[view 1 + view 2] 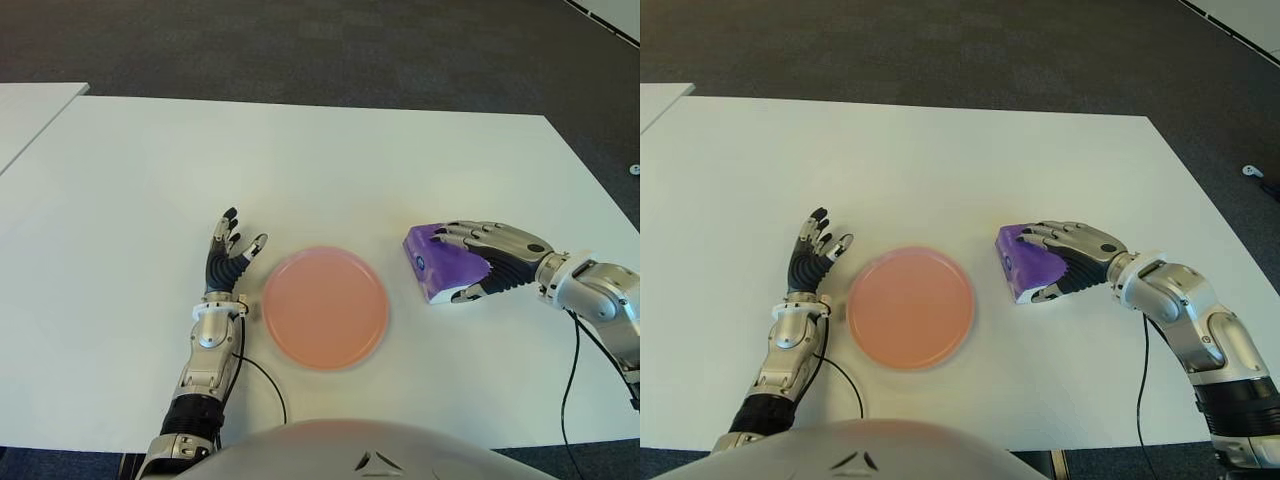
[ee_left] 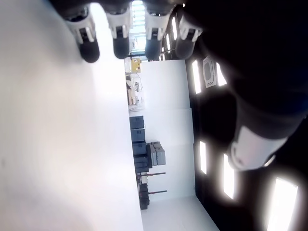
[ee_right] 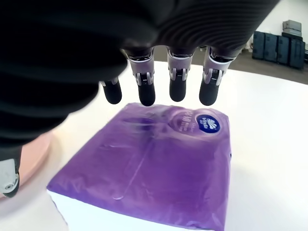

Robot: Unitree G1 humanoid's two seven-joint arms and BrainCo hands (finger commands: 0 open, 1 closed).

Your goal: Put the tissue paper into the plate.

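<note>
Grasp step in hand: our right hand [image 1: 490, 262] sits over the tissue pack [image 1: 440, 262], fingers draped across its top, thumb at the near edge, not visibly clamped; wrist view shows fingertips [image 3: 177, 91] hovering above the wrapper. Pack lies on the table [image 1: 330, 160], just right of the plate [image 1: 325, 306], not touching. We'd close thumb vs. fingers across the short side, then lift clear of the rim. Long axis approx. runs left-right, logo end toward plate. Left hand [image 1: 230, 255] spread, empty, just left of plate.
</note>
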